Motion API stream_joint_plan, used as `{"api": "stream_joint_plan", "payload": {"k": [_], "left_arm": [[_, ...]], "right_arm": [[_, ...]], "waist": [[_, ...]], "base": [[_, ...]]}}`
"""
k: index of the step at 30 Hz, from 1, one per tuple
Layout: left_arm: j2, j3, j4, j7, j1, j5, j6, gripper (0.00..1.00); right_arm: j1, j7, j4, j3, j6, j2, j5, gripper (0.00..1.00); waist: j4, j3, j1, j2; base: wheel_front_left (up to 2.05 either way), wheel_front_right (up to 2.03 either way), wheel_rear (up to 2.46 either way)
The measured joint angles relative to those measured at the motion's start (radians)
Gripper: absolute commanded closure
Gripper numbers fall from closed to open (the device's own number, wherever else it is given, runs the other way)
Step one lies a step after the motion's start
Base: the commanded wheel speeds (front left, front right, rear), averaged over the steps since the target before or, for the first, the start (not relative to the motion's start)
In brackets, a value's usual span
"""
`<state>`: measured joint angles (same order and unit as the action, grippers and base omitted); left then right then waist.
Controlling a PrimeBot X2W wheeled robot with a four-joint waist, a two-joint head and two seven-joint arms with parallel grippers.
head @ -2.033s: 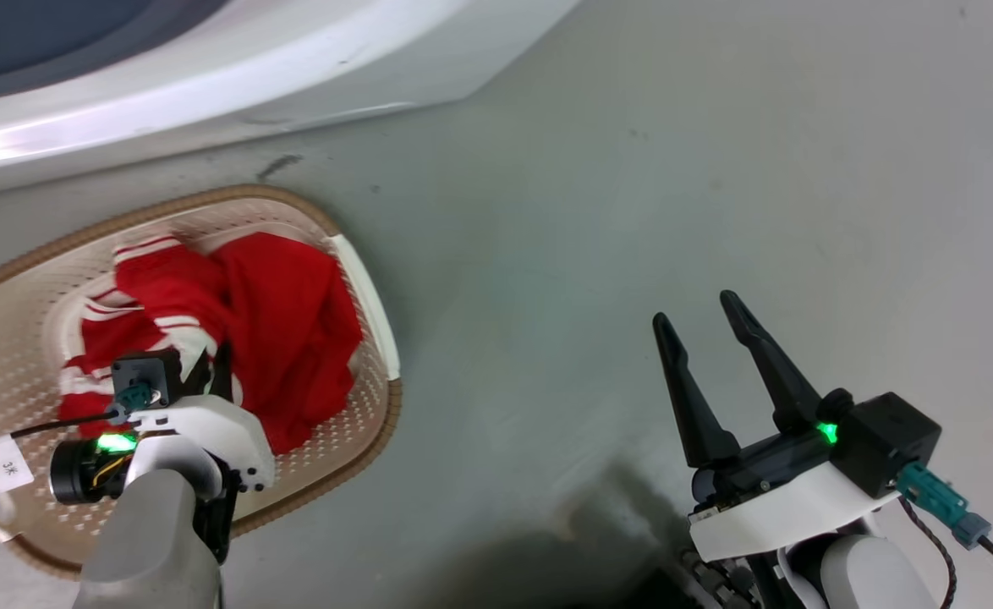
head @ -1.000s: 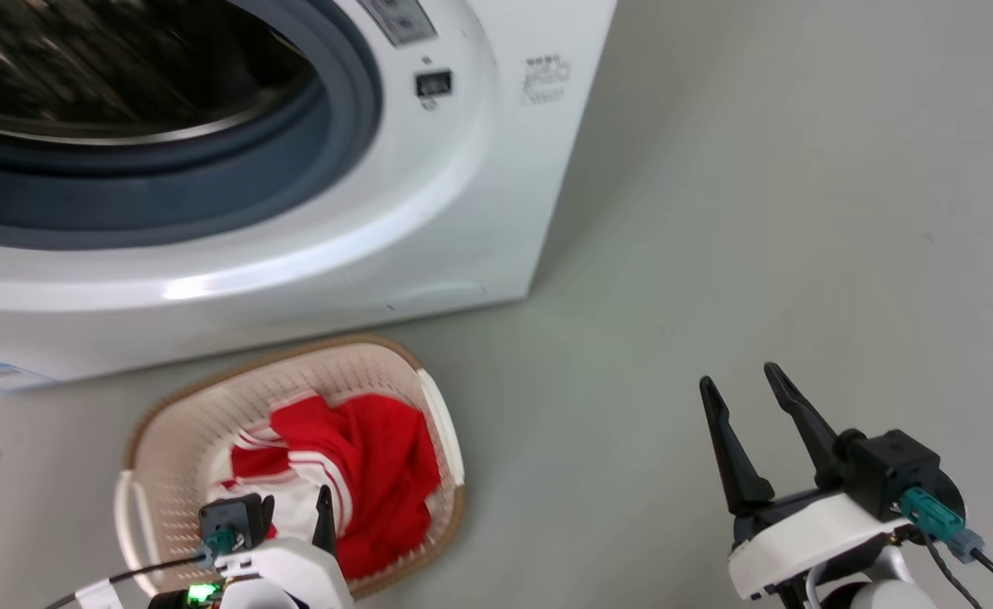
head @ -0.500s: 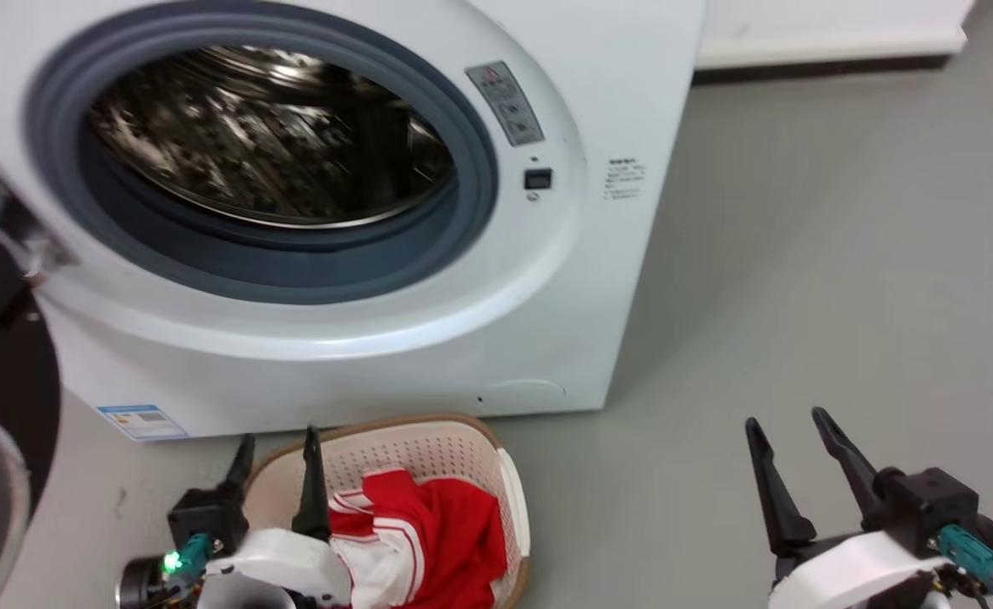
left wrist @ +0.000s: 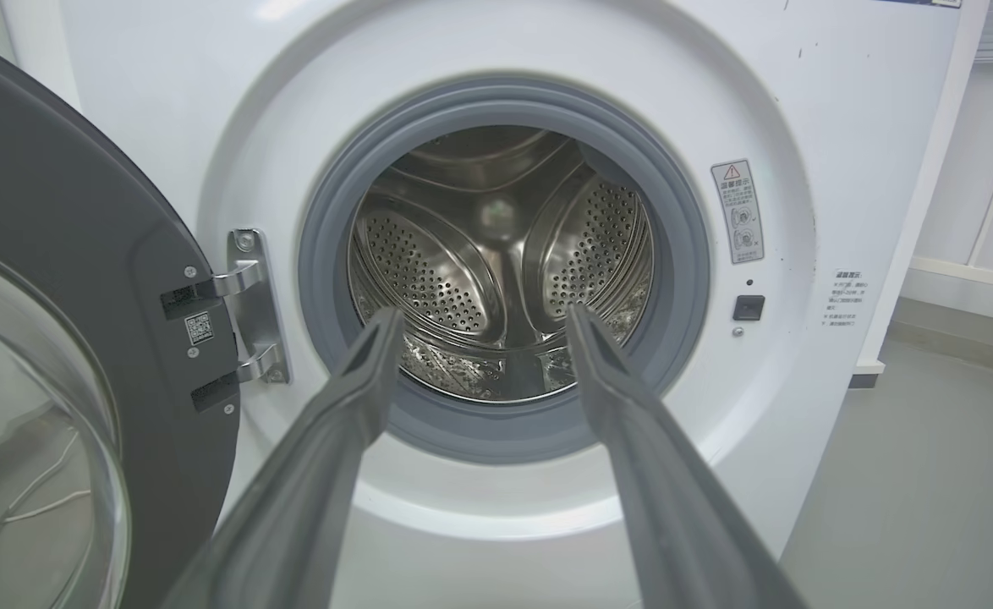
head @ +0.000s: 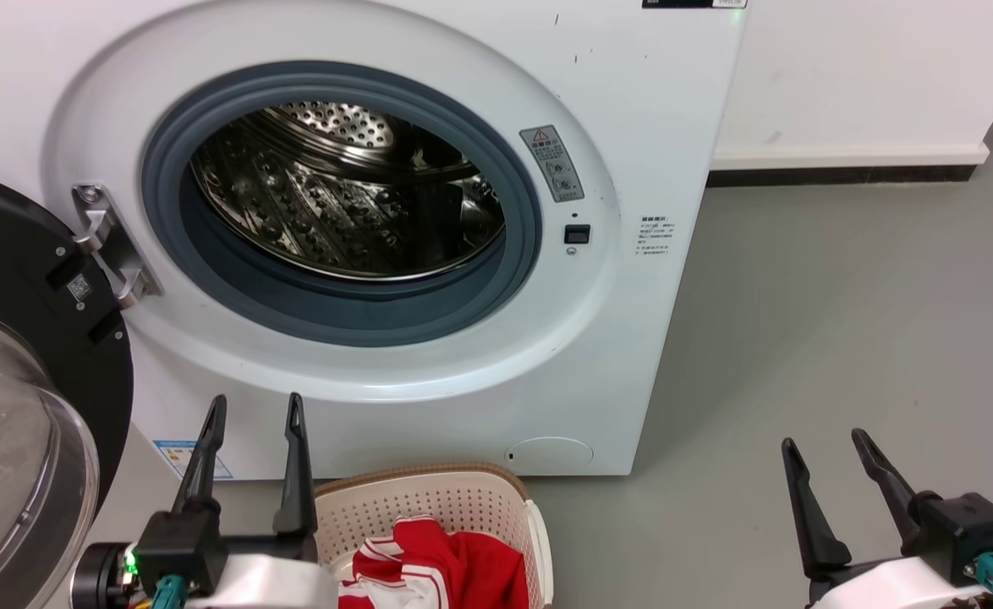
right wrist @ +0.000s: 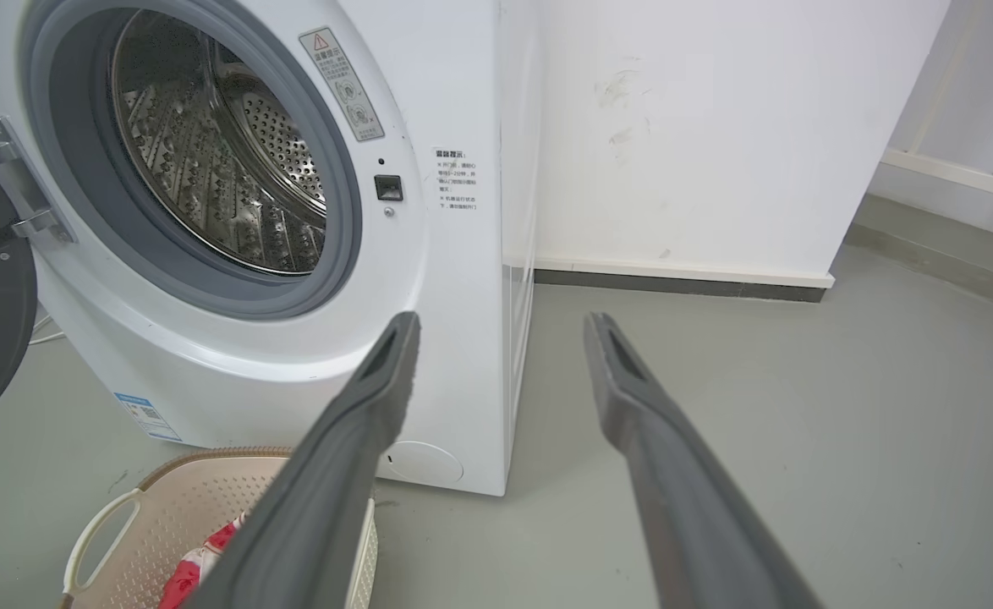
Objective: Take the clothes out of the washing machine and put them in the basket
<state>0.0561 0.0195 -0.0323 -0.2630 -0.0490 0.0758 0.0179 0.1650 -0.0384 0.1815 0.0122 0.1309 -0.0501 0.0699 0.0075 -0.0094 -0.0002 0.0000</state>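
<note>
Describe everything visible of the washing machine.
The washing machine is a white front-loader on the grey floor. Its black-framed glass door hangs open at the left on a metal hinge. The grey-rimmed porthole shows a perforated steel drum, seemingly empty. Warning stickers beside it. The basket sits before it.

Red warning triangle (left wrist: 731, 172) on grey sticker (left wrist: 739, 220) on the washing machine (left wrist: 801, 101), up and right of left gripper (left wrist: 484, 313). Small print (left wrist: 843, 298) further right: too tiny to read.
</note>
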Motion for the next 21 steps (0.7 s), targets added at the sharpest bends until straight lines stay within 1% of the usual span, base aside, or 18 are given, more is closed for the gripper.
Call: {"api": "stream_joint_plan", "payload": {"k": [4,10,21], "left_arm": [[0.006,0.002,-0.019,0.0,-0.044,-0.009,0.0,0.0],[0.013,0.001,0.013,0.003,-0.089,-0.001,0.0,0.0],[0.021,-0.001,0.04,0.005,-0.09,0.017,0.004,0.0]], "right_arm": [[0.019,-0.008,0.022,-0.001,0.0,0.0,0.0,0.0],[0.043,-0.013,0.033,0.001,0.0,0.0,-0.001,0.0],[0.049,-0.015,0.036,0.005,0.0,0.0,0.0,0.0]], "waist": [[0.002,-0.016,0.0,0.0],[-0.001,-0.024,0.0001,0.0],[-0.015,-0.024,0.0002,0.0]], "base": [[0.0,0.0,0.0],[0.0,0.0,0.0],[0.0,0.0,0.0]]}}
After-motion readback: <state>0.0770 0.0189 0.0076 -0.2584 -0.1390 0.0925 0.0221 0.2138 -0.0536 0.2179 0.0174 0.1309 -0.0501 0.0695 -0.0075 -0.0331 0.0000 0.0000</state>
